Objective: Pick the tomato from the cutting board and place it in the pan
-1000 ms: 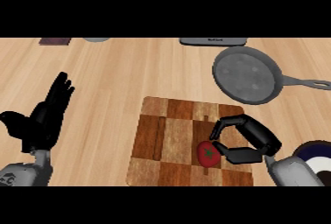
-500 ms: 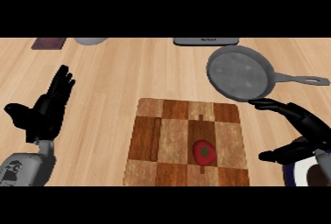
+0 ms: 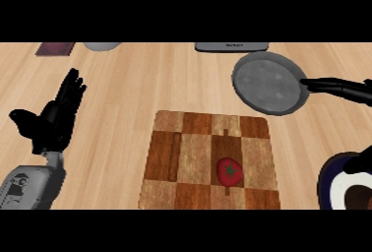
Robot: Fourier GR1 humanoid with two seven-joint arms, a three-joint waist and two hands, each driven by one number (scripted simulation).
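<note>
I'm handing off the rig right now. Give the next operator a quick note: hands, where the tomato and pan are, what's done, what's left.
Left hand: open, fingers up, resting at the view's left, holding nothing.
Right hand: at the right edge beside the pan, fingers straight, holding nothing; mostly out of view.
Tomato: lying on the cutting board, right of centre, untouched by either hand.
Pan: on the counter beyond the board, nothing in it.
Done: nothing; the tomato is not picked.
Left: bring the right hand to the tomato, grasp it, carry it to the pan, release.

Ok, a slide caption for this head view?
Tomato on the cutting board, pan empty, left hand resting open.
</note>
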